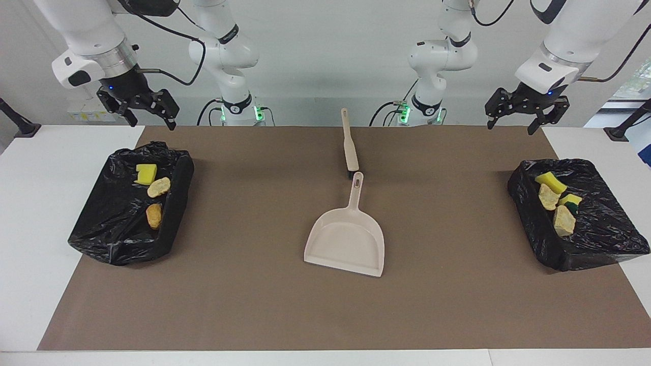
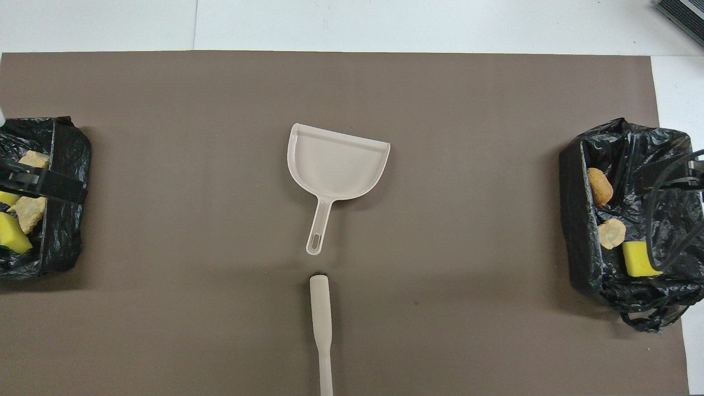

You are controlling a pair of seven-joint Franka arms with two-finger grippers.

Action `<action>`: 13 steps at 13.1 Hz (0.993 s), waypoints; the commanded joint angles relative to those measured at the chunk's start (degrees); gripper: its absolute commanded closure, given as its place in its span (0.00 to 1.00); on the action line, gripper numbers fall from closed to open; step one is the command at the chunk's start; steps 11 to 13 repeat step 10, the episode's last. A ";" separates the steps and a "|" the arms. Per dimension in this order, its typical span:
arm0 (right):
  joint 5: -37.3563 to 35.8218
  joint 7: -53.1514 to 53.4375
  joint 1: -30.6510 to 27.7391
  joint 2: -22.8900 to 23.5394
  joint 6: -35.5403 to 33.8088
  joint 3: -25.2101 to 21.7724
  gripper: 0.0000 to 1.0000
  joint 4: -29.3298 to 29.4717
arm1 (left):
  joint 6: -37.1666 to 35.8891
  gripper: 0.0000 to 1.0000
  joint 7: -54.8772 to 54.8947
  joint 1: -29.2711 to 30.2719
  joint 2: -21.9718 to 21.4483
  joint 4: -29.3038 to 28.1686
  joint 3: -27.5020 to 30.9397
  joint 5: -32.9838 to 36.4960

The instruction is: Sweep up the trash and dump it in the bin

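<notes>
The bench point(image 1: 30, 213) is white and a brown mat point(image 1: 264, 305) covers most of it. Two bins with black liners stand on it. One bin point(image 1: 109, 223) is at the right arm's end of the bench, and the other bin point(image 1: 600, 239) is at the left arm's end.

The dustpan point(image 1: 346, 241) lies in the middle of the mat. Its long axis runs from the robots' edge toward the edge away from them, a little tilted; the handle points to the robots and the open mouth points away. The brush point(image 1: 350, 147) lies nearer to the robots, almost in line with the dustpan handle, with its thin handle end toward the robots' edge.

The trash is all inside the bins. In the first bin there are a yellow sponge point(image 1: 146, 173), a beige lump point(image 1: 158, 187) and an orange-brown lump point(image 1: 154, 215), in a row along the wall that faces the middle of the bench. In the second bin there are a yellow sponge piece point(image 1: 550, 181), two beige lumps point(image 1: 549, 196) and one more sponge with a green side point(image 1: 570, 202), close together.

The right tool point(image 1: 147, 119) hangs high above the first bin, its fingers spread and holding nothing. The left tool point(image 1: 511, 123) hangs high above the second bin, also spread and empty.
</notes>
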 commanded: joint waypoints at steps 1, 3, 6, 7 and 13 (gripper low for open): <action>1.05 -1.44 -0.37 -1.40 0.87 0.20 0.00 -1.62 | -1.01 0.00 -0.47 0.68 -1.57 -0.28 -0.45 -0.66; 1.05 -1.44 -0.37 -1.40 0.87 0.20 0.00 -1.62 | -1.19 0.00 -0.47 0.77 -1.84 -0.28 -0.45 -0.58; 1.06 -1.44 -0.37 -1.40 0.87 0.20 0.00 -1.62 | -1.54 0.00 -0.47 0.77 -2.19 -0.37 -0.36 -0.58; 0.97 -1.44 -0.37 -1.40 0.87 0.20 0.00 -1.62 | -1.54 0.00 -0.47 0.77 -2.19 -0.37 -0.36 -0.58; 1.05 -1.44 -0.37 -1.40 0.87 0.20 0.00 -1.62 | -1.54 0.00 -0.47 0.77 -2.19 -0.37 -0.45 -0.58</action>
